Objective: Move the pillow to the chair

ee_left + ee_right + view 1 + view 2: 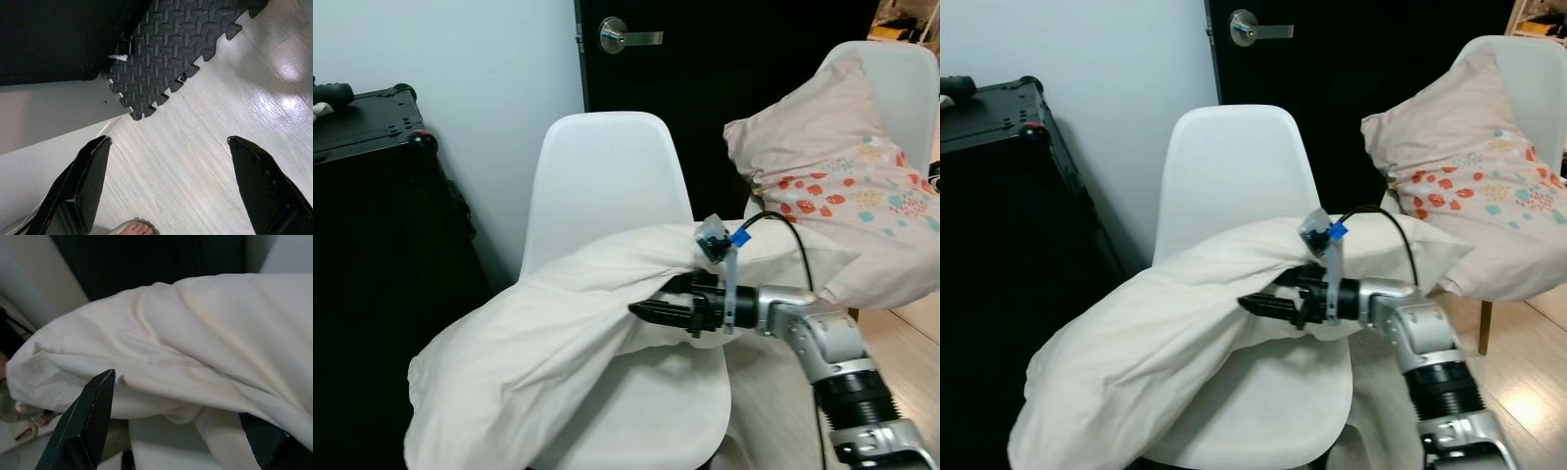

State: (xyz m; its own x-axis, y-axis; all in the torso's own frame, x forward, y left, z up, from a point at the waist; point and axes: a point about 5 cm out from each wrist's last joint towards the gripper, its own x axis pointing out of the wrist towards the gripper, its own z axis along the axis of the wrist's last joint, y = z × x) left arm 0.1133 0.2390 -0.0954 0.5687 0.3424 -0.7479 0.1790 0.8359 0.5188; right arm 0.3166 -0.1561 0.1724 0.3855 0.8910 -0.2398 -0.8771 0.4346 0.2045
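Observation:
A large white pillow (pixel 538 343) lies slumped across the seat of a white shell chair (pixel 607 166), one end hanging off the seat's left front edge. My right gripper (pixel 648 311) reaches in from the right, low over the seat, with its black fingers against the pillow's front fold. In the right wrist view the fingers (pixel 90 416) stand wide apart, open, with the pillow (pixel 195 347) just beyond them and nothing clamped. My left gripper (pixel 168 140) hangs open above the pale wood floor.
A second white chair (pixel 901 78) at the right holds a beige pillow with orange and blue print (pixel 842 186). A black case (pixel 372 196) stands at the left. Behind is a black door with a lever handle (pixel 628 37); black foam matting (pixel 176 44) and a person's toes (pixel 134 228) are on the floor below my left gripper.

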